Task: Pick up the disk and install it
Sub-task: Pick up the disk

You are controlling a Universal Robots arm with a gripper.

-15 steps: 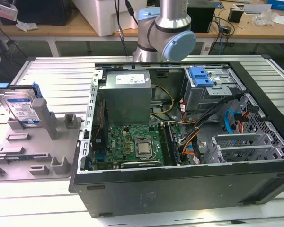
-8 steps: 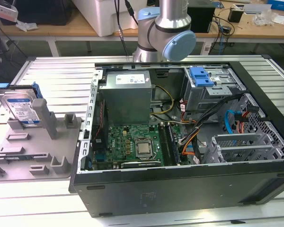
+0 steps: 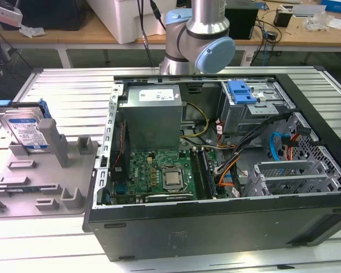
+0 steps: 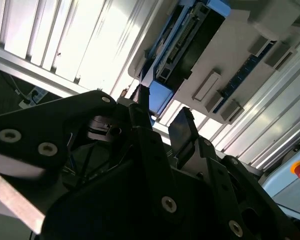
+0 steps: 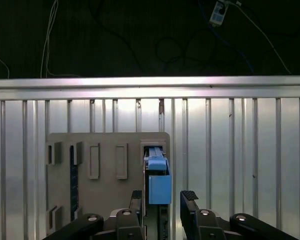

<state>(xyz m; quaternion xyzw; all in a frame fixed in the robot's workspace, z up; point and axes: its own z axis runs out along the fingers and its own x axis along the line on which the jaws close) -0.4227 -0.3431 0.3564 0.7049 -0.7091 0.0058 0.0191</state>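
Observation:
The disk stands on edge in a slot of the grey holder at the exterior view's left, its white-and-blue label showing inside a blue caddy. Nothing touches it there. In the first wrist view the disk appears edge-on, lined up between my two black fingers but some way beyond them. My gripper is open and holds nothing. In the second wrist view the gripper points toward the disk, with a gap of bare table between them.
An open computer case lies at the exterior view's middle and right, with a grey power supply, a motherboard and a blue bracket in its drive bay. The slatted metal table runs under everything. The arm's elbow rises behind the case.

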